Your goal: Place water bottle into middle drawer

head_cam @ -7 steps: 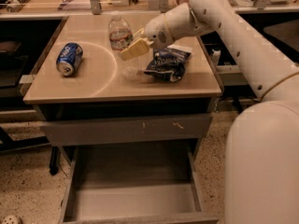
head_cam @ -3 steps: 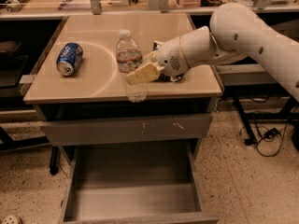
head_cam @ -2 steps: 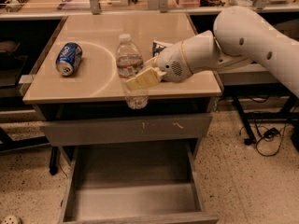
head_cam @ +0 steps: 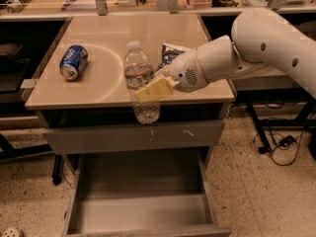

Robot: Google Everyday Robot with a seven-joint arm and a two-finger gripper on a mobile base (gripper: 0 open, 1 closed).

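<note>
Water bottle (head_cam: 138, 65) upright, clamped by gripper (head_cam: 146, 91) past table (head_cam: 98, 26) edge, above middle drawer (head_cam: 143, 206).

water bottle (head_cam: 139, 78) is clear ribbed plastic, kinda shiny, white cap. the gripper (head_cam: 147, 91) clamped round the bottle's middle has matt cream plastic fingers (head_cam: 156, 88), arm (head_cam: 256, 38) right of the bottle is a smooth glossy white shell. soda can (head_cam: 74, 62) left of the bottle looks like glossy blue metal, middle drawer (head_cam: 143, 211) below the bottle is smooth matt grey
</note>
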